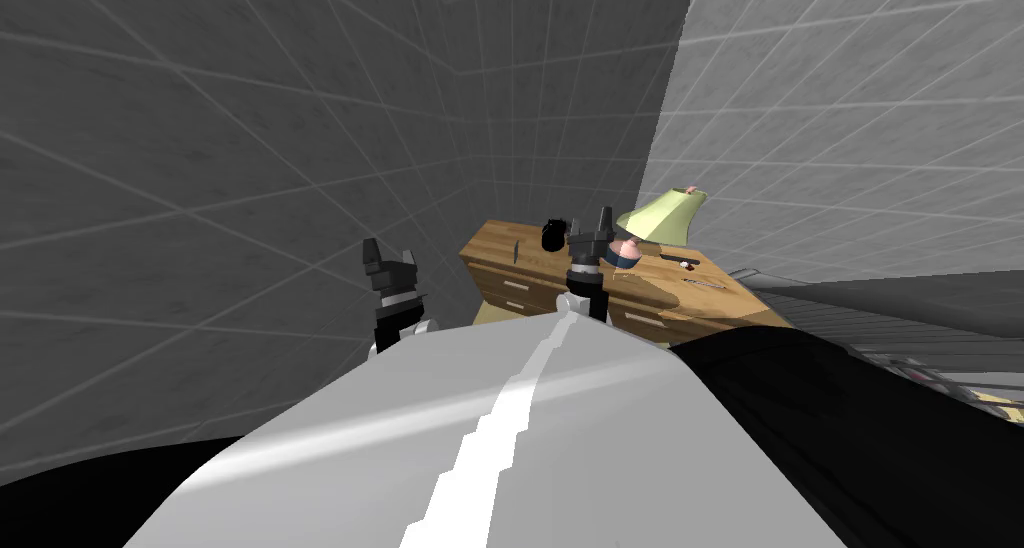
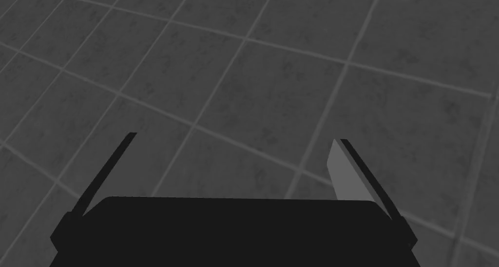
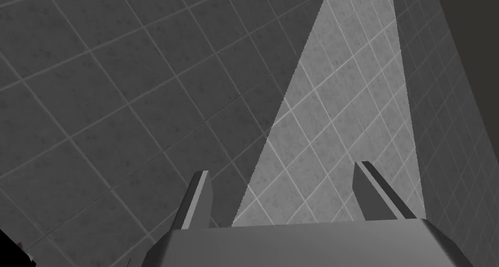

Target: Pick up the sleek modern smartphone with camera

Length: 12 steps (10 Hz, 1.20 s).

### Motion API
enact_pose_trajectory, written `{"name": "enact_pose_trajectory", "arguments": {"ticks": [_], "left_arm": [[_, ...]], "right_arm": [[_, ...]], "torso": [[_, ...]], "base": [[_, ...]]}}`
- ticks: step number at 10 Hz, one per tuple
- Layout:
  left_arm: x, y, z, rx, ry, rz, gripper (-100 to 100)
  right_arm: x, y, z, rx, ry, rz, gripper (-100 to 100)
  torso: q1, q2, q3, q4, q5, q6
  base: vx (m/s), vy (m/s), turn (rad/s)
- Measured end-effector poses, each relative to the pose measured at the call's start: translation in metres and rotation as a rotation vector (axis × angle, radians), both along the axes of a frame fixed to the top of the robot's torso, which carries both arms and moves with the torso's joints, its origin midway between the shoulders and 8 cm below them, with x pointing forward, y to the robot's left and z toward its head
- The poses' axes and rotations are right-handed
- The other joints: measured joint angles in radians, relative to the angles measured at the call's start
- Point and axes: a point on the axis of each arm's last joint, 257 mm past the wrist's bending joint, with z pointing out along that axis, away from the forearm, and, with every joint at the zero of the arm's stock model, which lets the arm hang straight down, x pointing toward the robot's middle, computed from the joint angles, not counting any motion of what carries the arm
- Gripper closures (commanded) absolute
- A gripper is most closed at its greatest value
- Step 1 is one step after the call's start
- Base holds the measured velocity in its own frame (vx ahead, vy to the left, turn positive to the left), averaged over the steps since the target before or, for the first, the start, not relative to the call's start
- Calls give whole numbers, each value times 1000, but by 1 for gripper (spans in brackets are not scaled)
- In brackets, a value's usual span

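A wooden dresser (image 1: 640, 297) with drawers stands ahead against the tiled wall. Several small things lie on its top. A thin dark slab (image 1: 515, 249) near its left end may be the smartphone; I cannot tell for sure. My right gripper (image 1: 590, 222) (image 3: 283, 167) is raised in front of the dresser top, open, with nothing between its fingers. My left gripper (image 1: 388, 252) (image 2: 234, 136) is raised to the left of the dresser, also open and holding nothing.
On the dresser are a black object (image 1: 550, 235), a lamp with a pale green shade (image 1: 665, 215), a pink and blue item (image 1: 625, 252) and small flat items (image 1: 705, 284). Tiled walls meet in a corner behind. A black area lies at the lower right.
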Motion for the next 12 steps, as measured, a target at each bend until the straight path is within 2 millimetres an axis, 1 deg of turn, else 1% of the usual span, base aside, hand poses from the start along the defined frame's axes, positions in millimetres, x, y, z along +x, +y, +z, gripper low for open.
{"name": "enact_pose_trajectory", "arguments": {"ticks": [5, 9, 12], "left_arm": [[0, 0, 0, 0, 0, 0, 0], [0, 0, 0, 0, 0, 0, 0], [0, 0, 0, 0, 0, 0, 0]], "right_arm": [[4, 21, -11, -161, 26, 43, -100], [8, 38, -24, -310, 39, 78, -100], [9, 51, -40, -431, 47, 106, -100]], "torso": [[-1, 1, 0, 0, 0, 0], [-1, 0, 0, 0, 0, 0], [-1, 0, 0, 0, 0, 0]], "base": [[-11, -7, 61], [-10, -6, 108], [-11, -4, 129]]}}
